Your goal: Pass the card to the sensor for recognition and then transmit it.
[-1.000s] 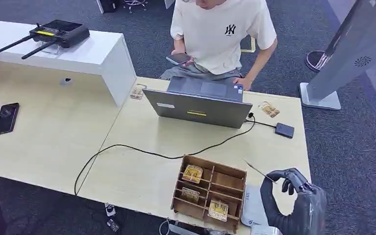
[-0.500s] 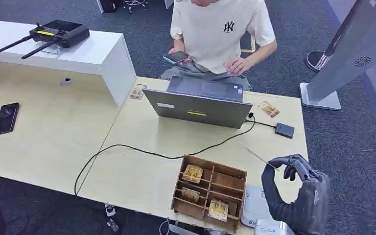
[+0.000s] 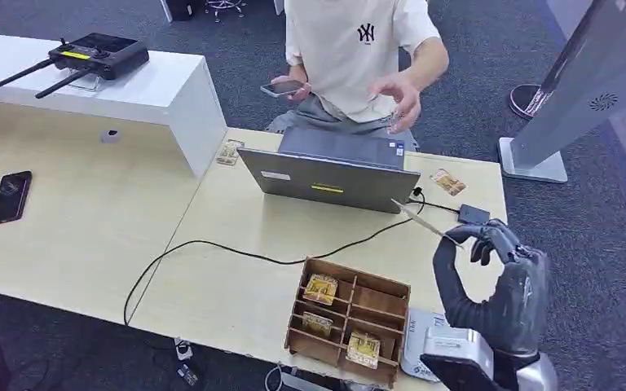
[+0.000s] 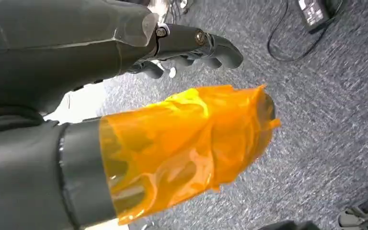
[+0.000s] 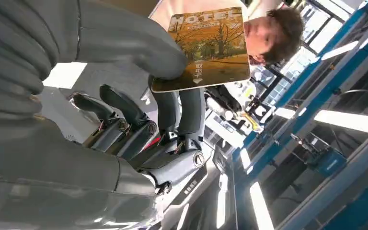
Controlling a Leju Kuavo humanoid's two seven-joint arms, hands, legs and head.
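Observation:
My right hand [image 3: 489,277] is raised above the table's right end and pinches a thin card [image 3: 424,221], seen edge-on and slanting toward the laptop. The right wrist view shows the card [image 5: 206,48] face-on, printed with orange trees, held between the thumb and the dark fingers [image 5: 182,110]. A small black box on a cable lies on the table just beyond the hand. My left hand [image 4: 124,120], its thumb wrapped in orange tape, hangs over the carpet and holds nothing.
A person sits behind the grey laptop [image 3: 330,175], holding a phone, the other hand [image 3: 395,94] lifted in the air. A wooden compartment box [image 3: 379,303] with cards stands at the table's front edge. Loose cards [image 3: 448,181] lie by the laptop. A white stand [image 3: 570,90] rises at right.
My right hand has risen and moved away from the front edge toward the person, carrying the card. The person's hand has lifted off the laptop into the air.

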